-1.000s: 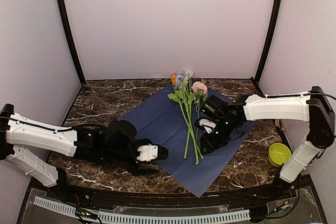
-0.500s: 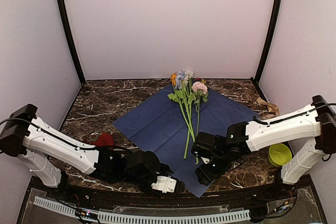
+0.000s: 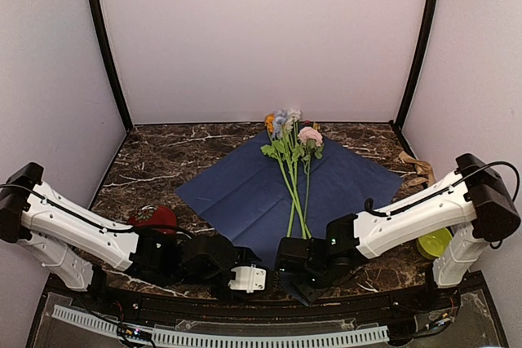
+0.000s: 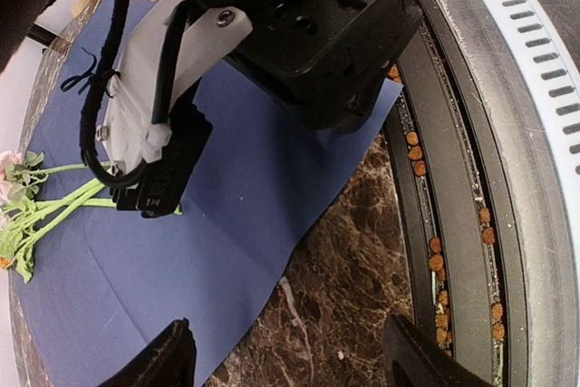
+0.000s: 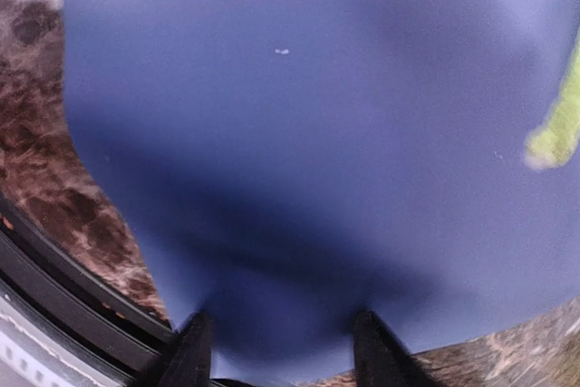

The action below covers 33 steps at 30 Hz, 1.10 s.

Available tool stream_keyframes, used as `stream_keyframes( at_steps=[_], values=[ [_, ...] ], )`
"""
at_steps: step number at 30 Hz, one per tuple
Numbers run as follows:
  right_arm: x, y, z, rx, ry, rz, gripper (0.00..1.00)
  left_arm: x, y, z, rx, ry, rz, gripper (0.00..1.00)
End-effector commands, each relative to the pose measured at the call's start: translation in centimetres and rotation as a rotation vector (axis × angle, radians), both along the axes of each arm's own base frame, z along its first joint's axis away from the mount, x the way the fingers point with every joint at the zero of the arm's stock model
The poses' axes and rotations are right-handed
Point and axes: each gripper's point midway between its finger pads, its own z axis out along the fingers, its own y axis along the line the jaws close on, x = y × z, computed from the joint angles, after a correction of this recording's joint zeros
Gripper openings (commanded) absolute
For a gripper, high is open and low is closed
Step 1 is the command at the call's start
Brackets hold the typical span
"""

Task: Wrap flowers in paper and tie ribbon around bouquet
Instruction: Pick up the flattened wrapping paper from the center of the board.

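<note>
The large thin navy paper sheet [image 3: 245, 193] lies flat, its near corner under the spread right jaws, empty left jaws spread beside; a clumsy lift could roll the green-stemmed artificial flowers [image 3: 292, 177] beyond them off it

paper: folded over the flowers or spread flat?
Spread flat. The paper lies open, navy face up, flowers lying loose on top; no visible edge folded over them.

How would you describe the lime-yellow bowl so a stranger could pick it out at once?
Find the dark marble table with navy paper spread across its middle. Look to the table's near right corner, beside the right arm: the bowl sits there, off the paper. It alone is lime-yellow; the dish opposite is red.
</note>
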Motion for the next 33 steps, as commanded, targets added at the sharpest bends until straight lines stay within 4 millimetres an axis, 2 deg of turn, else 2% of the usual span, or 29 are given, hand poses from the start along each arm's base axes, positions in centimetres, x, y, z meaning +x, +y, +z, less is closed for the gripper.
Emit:
stream_keyframes(
  at_steps=[1, 4, 7, 13, 18, 25, 33],
  values=[
    [0.2, -1.3, -1.4, -0.077, -0.024, -0.005, 0.41, -0.4, 0.7, 0.3, -0.028, -0.012, -0.022, 0.73],
    [0.3, -0.3, -0.7, -0.04, -0.014, 0.006, 0.25, -0.5, 0.4, 0.3, -0.057, -0.053, -0.066, 0.74],
    [0.4, 0.6, 0.1, -0.007, 0.012, 0.005, 0.14, -0.6, -0.3, 0.5, -0.096, -0.109, -0.12, 0.75],
    [0.2, 1.5, 1.7, 0.074, 0.104, 0.002, 0.01, 0.0, -2.3, -1.0, -0.059, -0.224, -0.197, 0.76],
    [0.1, 1.8, 2.6, 0.107, 0.169, 0.015, 0.0, 1.1, -3.9, -2.3, -0.05, -0.246, -0.199, 0.65],
    [-0.3, 2.4, 4.1, 0.148, 0.243, 0.024, 0.0, 2.5, -4.6, -2.7, -0.068, -0.281, -0.17, 0.59],
    [0.1, 2.5, 5.0, 0.156, 0.252, 0.02, 0.0, 3.5, -4.9, -3.8, -0.042, -0.271, -0.143, 0.38]
  ],
)
